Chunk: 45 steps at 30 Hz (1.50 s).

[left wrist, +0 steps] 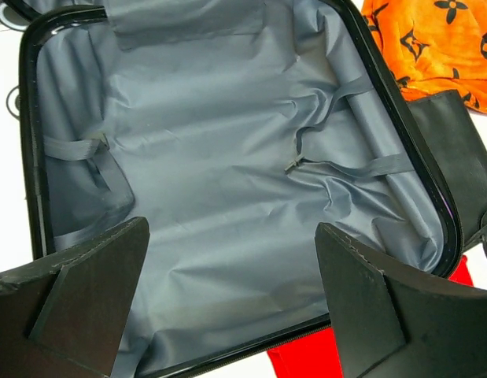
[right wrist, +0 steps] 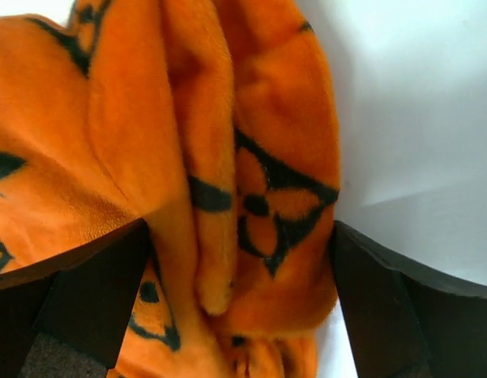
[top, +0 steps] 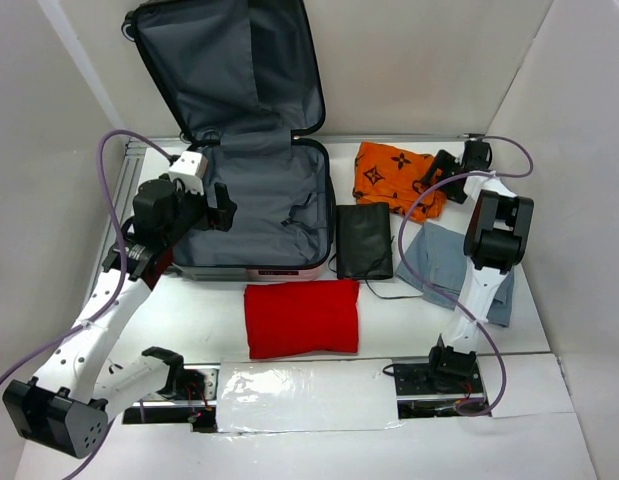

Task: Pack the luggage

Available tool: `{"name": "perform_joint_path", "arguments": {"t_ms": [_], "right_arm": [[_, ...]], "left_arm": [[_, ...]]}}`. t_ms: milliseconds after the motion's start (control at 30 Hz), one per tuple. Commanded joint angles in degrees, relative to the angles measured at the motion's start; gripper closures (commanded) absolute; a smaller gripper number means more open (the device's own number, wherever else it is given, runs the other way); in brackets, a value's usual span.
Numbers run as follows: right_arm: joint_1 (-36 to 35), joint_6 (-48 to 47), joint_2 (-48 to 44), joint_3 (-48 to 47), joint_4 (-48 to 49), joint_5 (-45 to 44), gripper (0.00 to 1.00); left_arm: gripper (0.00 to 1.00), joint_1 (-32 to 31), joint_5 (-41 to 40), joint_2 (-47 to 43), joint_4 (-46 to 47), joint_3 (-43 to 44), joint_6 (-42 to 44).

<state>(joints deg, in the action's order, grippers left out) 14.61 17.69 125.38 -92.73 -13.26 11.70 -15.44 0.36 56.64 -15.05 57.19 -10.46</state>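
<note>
walls (top: 419, 60): white panels, back and both sides | table (top: 389, 330): white top | light: even, soft shadows

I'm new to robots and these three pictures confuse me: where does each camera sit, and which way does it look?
Top external: above and behind, looking down on the table; left arm, right arm show.
Left wrist: on the left arm, facing into the open luggage; its open jaws show.
Right wrist: close above the orange cloth; open jaws either side of it.
Shared: all three see the orange cloth.
</note>
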Motion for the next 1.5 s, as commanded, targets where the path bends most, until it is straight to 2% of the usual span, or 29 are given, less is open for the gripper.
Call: {"name": "perform_joint_path", "arguments": {"t_ms": [0, 133, 267, 333, 367, 400, 433, 567, 633, 867, 1167, 1333, 1467], "right_arm": [[0.59, -0.91, 2.58, -2.63, 4.37, 4.63, 0.00], [0.59, -0.91, 5.22, -3.16, 4.91, 5.26, 0.00], [0.07, -0.91, 7.16, -3.16, 5.61, 6.83, 0.08], [0.07, -0.91, 8.56, -3.16, 6.14, 8.24, 0.19], [0.07, -0.91, 9.08, -3.16, 7.01, 8.86, 0.33], [0.07, -0.91, 9.09, -3.16, 7.02, 8.86, 0.33], [0.07, -0.91, 9.09, -3.16, 7.02, 10.08, 0.49], [-0.46, -1.52, 9.71, -5.70, 7.02, 13.42, 0.90], [-0.46, -1.52, 10.23, -6.49, 7.02, 15.35, 1.00], [-0.99, 0.14, 2.95, -7.64, 7.64, 20.19, 1.00], [-1.52, 4.45, -2.23, -18.19, 1.22, 22.40, 1.00], [-4.58, 5.16, -8.39, -18.81, 2.62, 23.28, 1.00], [-9.15, 3.41, -13.49, -21.25, 1.04, 19.50, 1.00]], "left_arm": [[0.00, 0.24, 2.10, 0.49, 2.39, 0.91, 1.23], [0.00, 0.24, 2.63, 1.63, 2.39, 1.43, 1.23], [0.00, 0.24, 2.63, 2.16, 2.39, 1.43, 0.71], [0.00, 0.24, 2.63, 2.16, 2.39, 1.43, 0.70], [0.00, 0.24, 2.63, 2.16, 2.91, 1.43, 0.70], [0.00, 0.24, 2.63, 2.16, 2.92, 1.43, 0.70], [0.00, 0.24, 2.63, 1.63, 2.92, 1.43, 0.70], [0.00, 0.24, 3.15, 1.63, 3.45, 1.43, 0.18], [0.00, 0.24, 3.94, 1.11, 3.45, 1.43, 0.18], [0.00, 0.24, 5.26, 1.98, 3.97, 2.66, 0.18], [0.00, 0.24, 10.35, 6.99, 3.27, 4.96, -3.86], [0.00, 0.24, 13.43, 6.38, 9.94, 2.14, -7.29], [0.00, 0.24, 16.60, 7.77, 14.95, 2.14, -10.89]]}}
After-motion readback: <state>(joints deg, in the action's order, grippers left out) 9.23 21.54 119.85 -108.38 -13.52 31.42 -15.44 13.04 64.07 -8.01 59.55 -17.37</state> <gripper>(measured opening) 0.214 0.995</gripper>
